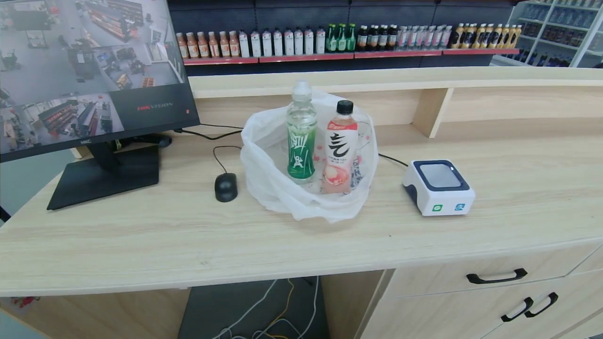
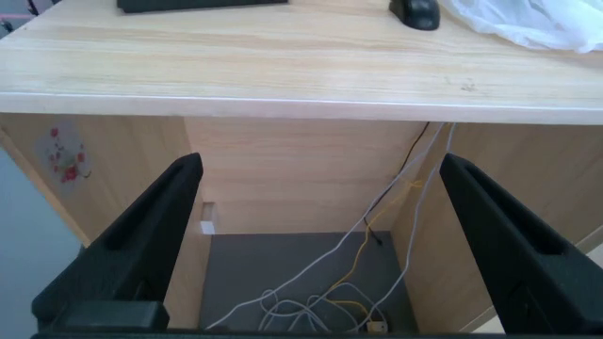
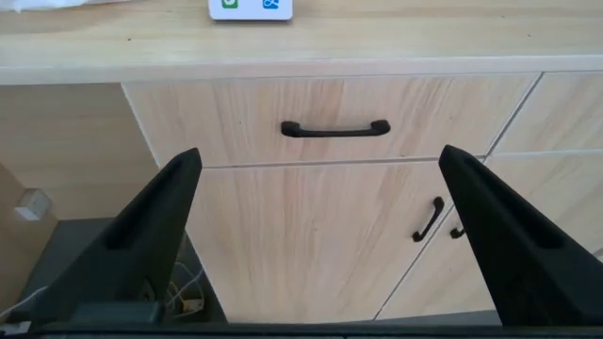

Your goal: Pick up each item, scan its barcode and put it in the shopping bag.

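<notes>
Both the left gripper (image 2: 320, 169) and the right gripper (image 3: 320, 162) hang spread wide and empty in front of the pale wooden counter (image 1: 141, 245), with the green-labelled clear plastic bottle (image 1: 301, 136) and the pink-labelled black-capped bottle (image 1: 340, 150) upright ahead of the fingers, inside the white plastic shopping bag (image 1: 264, 179), roughly between both arms

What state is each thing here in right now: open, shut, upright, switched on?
Shopping bag: open, standing on the counter.
Green bottle: upright in the bag, capped.
Pink bottle: upright in the bag, capped.
Scanner: nothing on it.
Monitor: switched on.
Drawer: shut.
Left tool: open, empty.
Right tool: open, empty.
</notes>
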Motion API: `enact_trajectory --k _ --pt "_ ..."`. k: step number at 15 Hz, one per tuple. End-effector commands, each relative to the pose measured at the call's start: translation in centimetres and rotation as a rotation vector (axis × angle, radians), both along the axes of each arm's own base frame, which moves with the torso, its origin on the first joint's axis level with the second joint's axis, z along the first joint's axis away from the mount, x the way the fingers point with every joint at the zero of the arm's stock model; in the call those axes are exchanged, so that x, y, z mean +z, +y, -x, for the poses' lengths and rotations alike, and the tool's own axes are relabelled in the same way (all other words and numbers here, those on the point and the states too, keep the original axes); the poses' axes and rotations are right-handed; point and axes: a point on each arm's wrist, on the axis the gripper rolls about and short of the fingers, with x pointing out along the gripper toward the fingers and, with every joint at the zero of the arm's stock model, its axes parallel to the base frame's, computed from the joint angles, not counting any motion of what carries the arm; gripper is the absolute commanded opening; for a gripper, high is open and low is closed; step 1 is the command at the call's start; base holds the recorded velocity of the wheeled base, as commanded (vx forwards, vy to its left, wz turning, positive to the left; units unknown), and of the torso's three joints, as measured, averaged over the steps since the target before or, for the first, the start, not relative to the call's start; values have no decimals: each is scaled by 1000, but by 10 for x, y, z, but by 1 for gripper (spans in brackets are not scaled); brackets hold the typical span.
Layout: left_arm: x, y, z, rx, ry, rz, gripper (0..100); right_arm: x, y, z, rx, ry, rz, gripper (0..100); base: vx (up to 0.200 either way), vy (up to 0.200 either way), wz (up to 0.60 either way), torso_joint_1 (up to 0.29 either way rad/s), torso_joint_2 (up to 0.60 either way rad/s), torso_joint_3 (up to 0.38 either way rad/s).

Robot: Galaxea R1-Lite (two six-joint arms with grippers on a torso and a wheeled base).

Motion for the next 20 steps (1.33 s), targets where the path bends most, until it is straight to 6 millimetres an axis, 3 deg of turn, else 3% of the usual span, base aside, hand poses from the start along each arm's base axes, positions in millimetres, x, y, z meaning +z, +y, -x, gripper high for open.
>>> enact_trajectory --k 1,20 --pt "0 0 0 0 0 0 100 0 0 0 -2 3 -1 100 0 -200 0 2 2 2" --pt "0 0 0 0 0 2 100 -5 0 -2 12 7 -35 100 0 -200 0 2 2 1"
